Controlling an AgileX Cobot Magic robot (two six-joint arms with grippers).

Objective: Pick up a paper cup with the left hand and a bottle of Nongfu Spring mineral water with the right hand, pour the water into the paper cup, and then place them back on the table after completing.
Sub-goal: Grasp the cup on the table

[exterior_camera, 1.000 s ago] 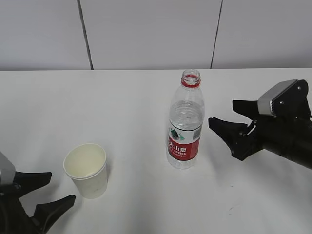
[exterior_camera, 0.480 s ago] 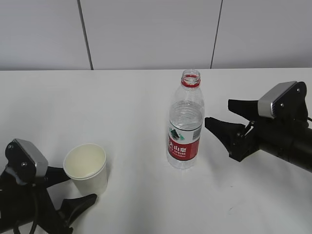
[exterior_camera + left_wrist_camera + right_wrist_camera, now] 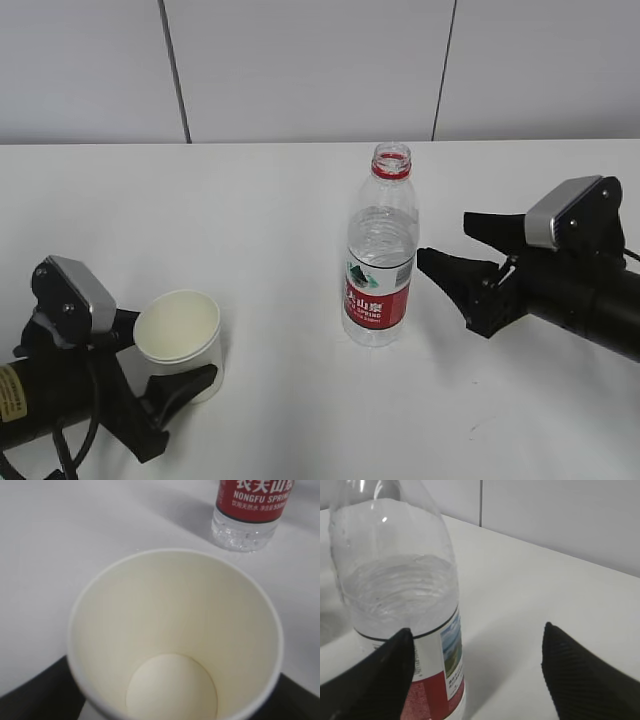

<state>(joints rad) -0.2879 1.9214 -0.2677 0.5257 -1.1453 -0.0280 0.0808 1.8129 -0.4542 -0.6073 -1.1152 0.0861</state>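
Observation:
A white paper cup stands empty on the table at the front left. My left gripper is open, and the cup stands between its black fingers. In the left wrist view the cup fills the frame, with the left gripper low around it. The Nongfu Spring bottle stands upright and uncapped, with a red label and partly full of water. My right gripper is open just right of it, not touching. In the right wrist view the bottle stands off to the left of the right gripper.
Grey wall panels rise behind the table's far edge. Bare white tabletop lies between cup and bottle, and the bottle's base shows beyond the cup in the left wrist view.
My left arm has come forward and right, so its fingers now flank the cup. The right gripper has crept slightly left toward the bottle.

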